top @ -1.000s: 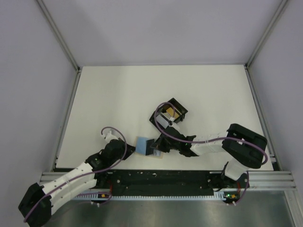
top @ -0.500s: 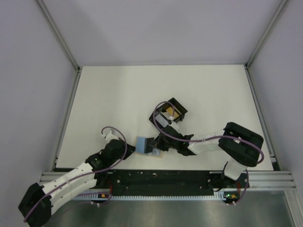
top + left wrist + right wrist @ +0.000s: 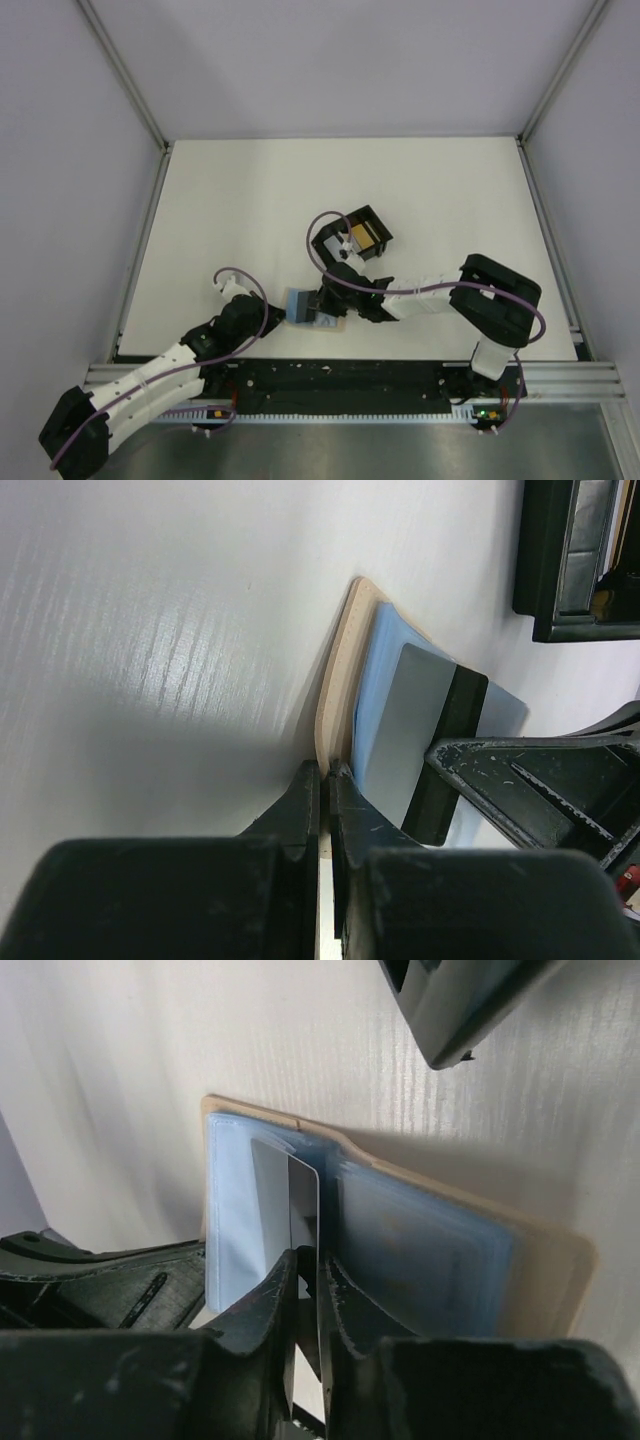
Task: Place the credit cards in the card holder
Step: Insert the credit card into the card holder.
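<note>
- Leftward is how the right arm is moving compared with a second ago; its elbow is swinging in toward the middle, and the right claw (image 3: 307, 1265) is now sitting further over the card holder (image 3: 342, 650); the left arm is staying put.
- The card holder is lying open on the surface (image 3: 250, 200), close to the arms' bases and just in front of the black tray (image 3: 530, 550); the left claw (image 3: 327, 775) is clenching on its tan edge and pinning it down.
- The right claw is grasping the pale card (image 3: 400, 720) by its near end, with the jaws almost together and the thin card between them; the card's far end is resting over the blue pockets (image 3: 430, 1250); it seems to be entering a pocket mouth, though I cannot tell how deep.
- A yellow-orange card (image 3: 362, 238) is waiting in the black tray, so by my reckoning the task is only partly done.
- Doing this step well is probably meaning: keeping the card flat to the pocket and pushing straight along its length; keeping the left claw firm so the holder is not sliding away; loosening the right claw only once the pocket is gripping the card.
- The likely risk is the card buckling or riding over the pocket's lip instead of going under it.
</note>
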Available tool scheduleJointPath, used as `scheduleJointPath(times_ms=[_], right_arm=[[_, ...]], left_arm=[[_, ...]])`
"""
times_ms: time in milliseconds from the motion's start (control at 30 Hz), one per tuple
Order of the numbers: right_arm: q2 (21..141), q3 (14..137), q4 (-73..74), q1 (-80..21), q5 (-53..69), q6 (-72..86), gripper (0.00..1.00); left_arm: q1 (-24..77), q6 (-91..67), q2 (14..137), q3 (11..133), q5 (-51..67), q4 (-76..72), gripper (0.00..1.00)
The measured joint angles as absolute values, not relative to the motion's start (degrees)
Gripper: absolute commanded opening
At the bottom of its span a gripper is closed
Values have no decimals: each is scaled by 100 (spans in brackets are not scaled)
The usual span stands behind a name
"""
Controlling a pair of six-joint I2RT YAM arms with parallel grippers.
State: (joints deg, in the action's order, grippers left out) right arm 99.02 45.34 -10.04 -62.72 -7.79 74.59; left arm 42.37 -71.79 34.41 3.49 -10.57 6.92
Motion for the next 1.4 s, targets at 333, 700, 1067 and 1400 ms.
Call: scheduleJointPath(times_ms=[333,700,1067,1400], right_arm=[[9402,4823,270,-6359,-1347,6622,52],[9741,5269,554,-6370,-1074,6152,51],[10101,5533,395,-6379,-499,6152,50],[10101,5529,145,-6386,-373,6080,46]], left_arm=[[4248,-7177,3441,346,-965,648,0],[4248,-7116,3439,346,-967,648,0],[4248,-7052,3441,346,-976,655,0],[4248,-7035,3441,346,-1011,672,0]])
